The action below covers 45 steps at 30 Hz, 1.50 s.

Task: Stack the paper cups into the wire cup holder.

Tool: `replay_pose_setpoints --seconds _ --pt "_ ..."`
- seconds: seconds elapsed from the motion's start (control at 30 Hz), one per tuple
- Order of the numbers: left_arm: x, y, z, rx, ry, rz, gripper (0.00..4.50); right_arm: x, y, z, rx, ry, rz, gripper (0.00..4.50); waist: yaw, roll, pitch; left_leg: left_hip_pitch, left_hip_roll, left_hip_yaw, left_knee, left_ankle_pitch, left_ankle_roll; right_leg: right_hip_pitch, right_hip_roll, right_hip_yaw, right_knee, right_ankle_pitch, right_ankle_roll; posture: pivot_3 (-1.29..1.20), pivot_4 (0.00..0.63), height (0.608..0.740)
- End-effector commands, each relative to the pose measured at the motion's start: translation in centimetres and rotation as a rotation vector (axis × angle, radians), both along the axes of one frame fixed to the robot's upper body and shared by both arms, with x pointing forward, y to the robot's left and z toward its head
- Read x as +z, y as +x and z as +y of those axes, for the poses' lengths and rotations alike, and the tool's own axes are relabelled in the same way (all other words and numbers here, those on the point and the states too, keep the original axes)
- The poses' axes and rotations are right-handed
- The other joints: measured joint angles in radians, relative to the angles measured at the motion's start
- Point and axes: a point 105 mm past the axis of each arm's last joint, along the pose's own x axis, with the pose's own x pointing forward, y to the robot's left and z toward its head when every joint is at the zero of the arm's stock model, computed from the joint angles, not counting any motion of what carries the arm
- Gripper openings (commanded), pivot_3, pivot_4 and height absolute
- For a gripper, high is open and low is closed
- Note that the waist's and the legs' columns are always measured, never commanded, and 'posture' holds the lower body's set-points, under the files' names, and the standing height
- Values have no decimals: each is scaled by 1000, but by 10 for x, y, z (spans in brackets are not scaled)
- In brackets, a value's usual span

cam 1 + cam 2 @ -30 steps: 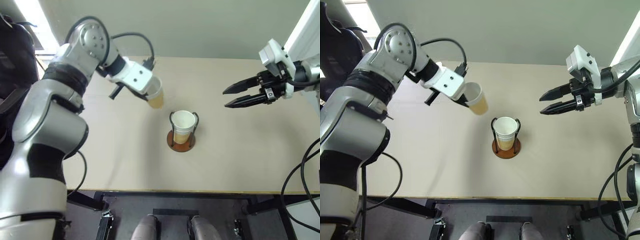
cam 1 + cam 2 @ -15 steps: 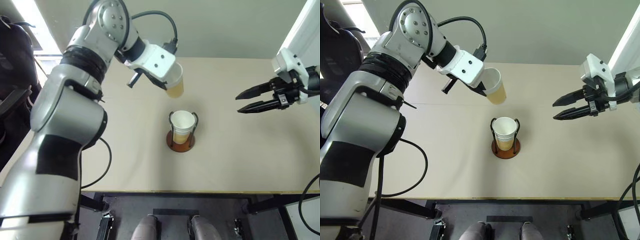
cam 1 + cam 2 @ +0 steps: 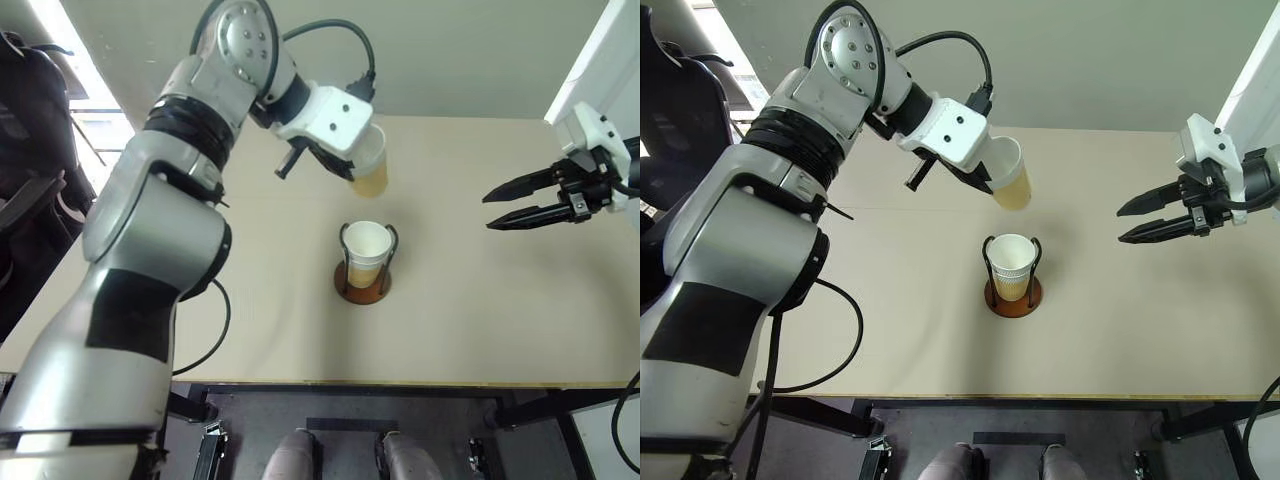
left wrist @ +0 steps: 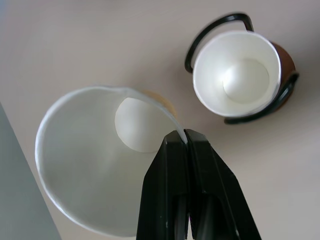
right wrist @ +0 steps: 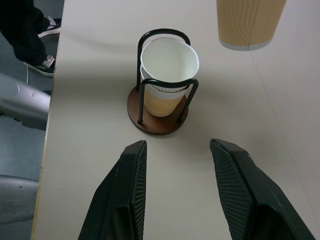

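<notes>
Yellow-orange paper cup [image 3: 370,170] hangs pinched by its white rim in my left gripper [image 4: 186,142]. It hangs above the table [image 3: 500,310], beyond the brown-based wire cup holder [image 3: 362,283] with nested cups [image 3: 366,250]. My right gripper [image 3: 512,205] is spread, empty.

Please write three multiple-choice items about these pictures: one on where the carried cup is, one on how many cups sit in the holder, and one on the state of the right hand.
1. Where is the cup that the left hand holds?
A. in the air above the table
B. inside the holder
C. lying on the floor

2. How many cups sit in the wire cup holder?
A. none
B. two, nested
C. five

3. How is the right hand?
A. shut on a cup
B. open and empty
C. pressed flat on the table

Answers: 1 A, the left hand pinches the rim of the cup clear of the table. 2 B, two rims show in the wire cup holder. 3 B, the right hand has its fingers apart with nothing between.
</notes>
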Motion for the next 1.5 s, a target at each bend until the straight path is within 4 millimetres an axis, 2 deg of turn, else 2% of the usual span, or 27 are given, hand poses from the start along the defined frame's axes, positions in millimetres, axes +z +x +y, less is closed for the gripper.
replay_pose_setpoints --seconds 0.03,0.57,1.07,1.5 --pt "21 -13 -15 -69 -20 -22 16 14 -5 1 17 0 -44 1997 1 0 0 0 -1 1 0 0 0 0 1 0 0 0 0 0 150 740" --pt "4 -21 -8 -72 8 101 16 40 -9 8 39 94 -59 1997 5 1 0 0 0 -1 7 -1 1 3 0 -1 1 1 1 0 150 740" --pt "-10 -32 -14 -130 46 184 16 37 -14 -2 16 64 -48 1997 14 1 0 1 -2 1 8 -1 1 5 1 -2 1 1 1 0 150 740" --pt "-25 -28 -6 -140 140 152 16 38 -12 1 19 66 -57 1997 13 1 0 1 -2 0 9 -1 1 6 0 -2 0 1 2 0 150 740"
